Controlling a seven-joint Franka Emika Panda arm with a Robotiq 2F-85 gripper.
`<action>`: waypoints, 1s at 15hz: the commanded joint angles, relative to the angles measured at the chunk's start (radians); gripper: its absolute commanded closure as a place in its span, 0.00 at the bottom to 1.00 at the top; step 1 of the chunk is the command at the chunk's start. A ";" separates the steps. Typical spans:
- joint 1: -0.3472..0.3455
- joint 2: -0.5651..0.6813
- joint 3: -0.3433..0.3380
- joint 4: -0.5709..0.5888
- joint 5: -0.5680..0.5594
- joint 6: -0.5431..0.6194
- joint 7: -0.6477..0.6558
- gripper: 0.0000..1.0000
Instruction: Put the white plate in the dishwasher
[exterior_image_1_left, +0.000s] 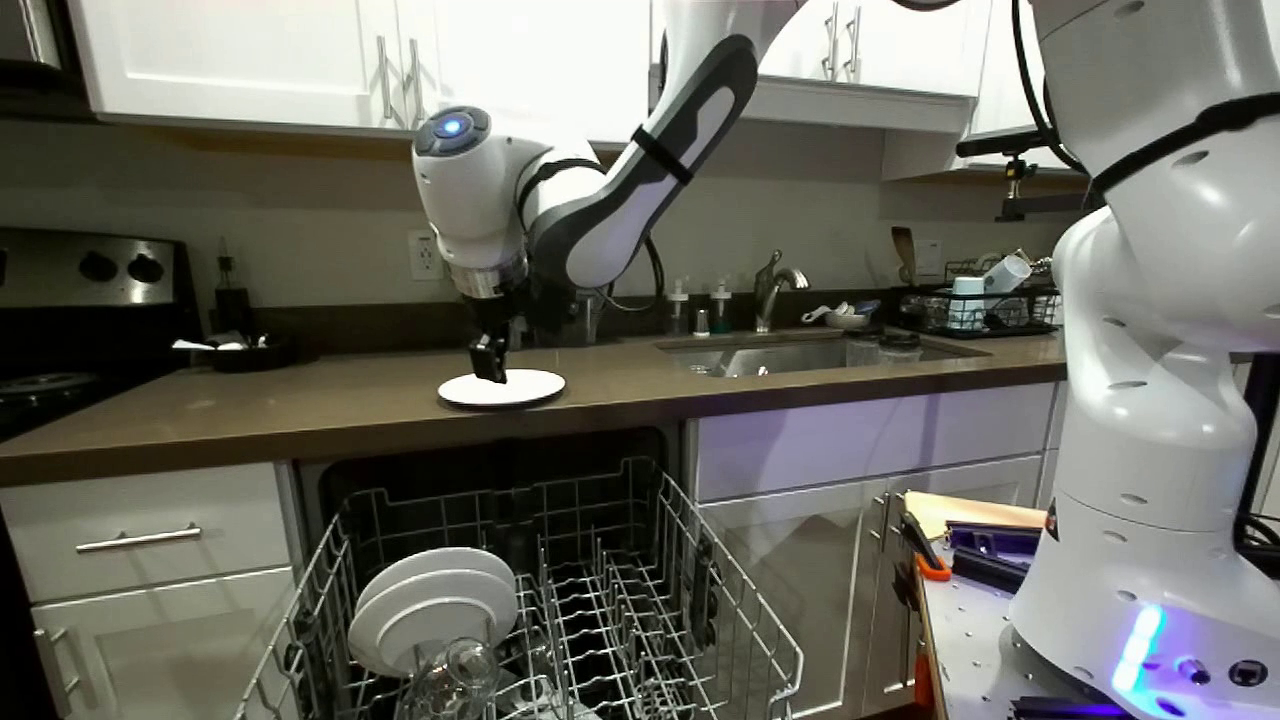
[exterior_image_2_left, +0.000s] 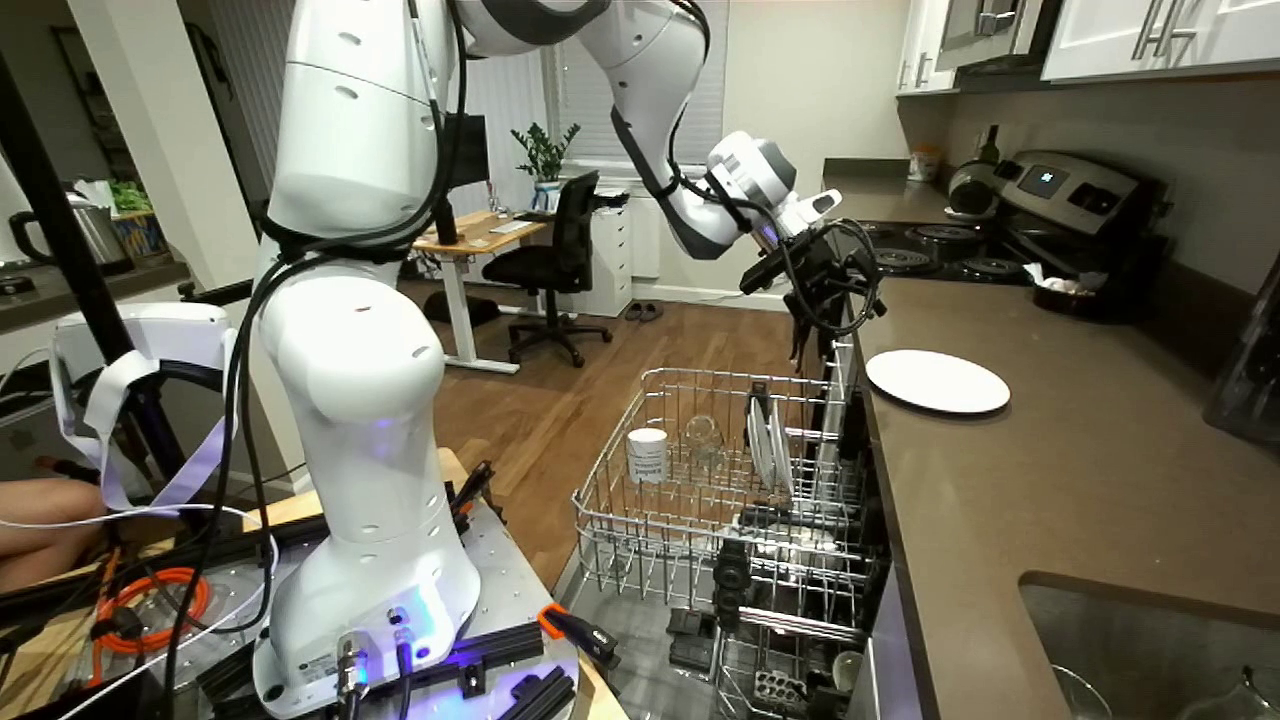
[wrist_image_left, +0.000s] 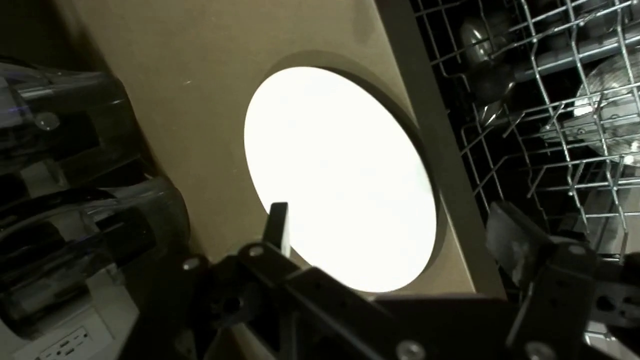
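The white plate (exterior_image_1_left: 530, 388) lies flat on the brown counter near its front edge, and shows in both exterior views (exterior_image_2_left: 938, 381) and large in the wrist view (wrist_image_left: 340, 170). My gripper (wrist_image_left: 395, 227) is open and empty, with its fingers wide apart. One finger overlaps the plate's rim in the wrist view; the other shows past the counter edge, over the rack. In both exterior views the gripper (exterior_image_1_left: 489, 362) (exterior_image_2_left: 800, 345) points down near the plate. I cannot tell whether a finger touches it. The dishwasher (exterior_image_1_left: 480, 465) is open below, its wire rack (exterior_image_2_left: 640, 518) pulled out.
Several white dishes (exterior_image_1_left: 440, 610) stand in the rack, with a glass (exterior_image_1_left: 462, 670) and a white cup (exterior_image_2_left: 646, 455). A sink (exterior_image_1_left: 830, 355), a dish drainer (exterior_image_1_left: 985, 310) and a dark bowl (exterior_image_1_left: 245, 352) are along the counter. Clear bottles (wrist_image_left: 65, 110) show beside the plate.
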 joint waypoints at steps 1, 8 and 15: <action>0.015 0.025 -0.011 0.017 -0.171 0.014 0.053 0.00; -0.007 0.094 0.016 0.072 -0.327 -0.091 0.085 0.00; -0.015 0.153 0.051 0.118 -0.236 -0.221 -0.001 0.00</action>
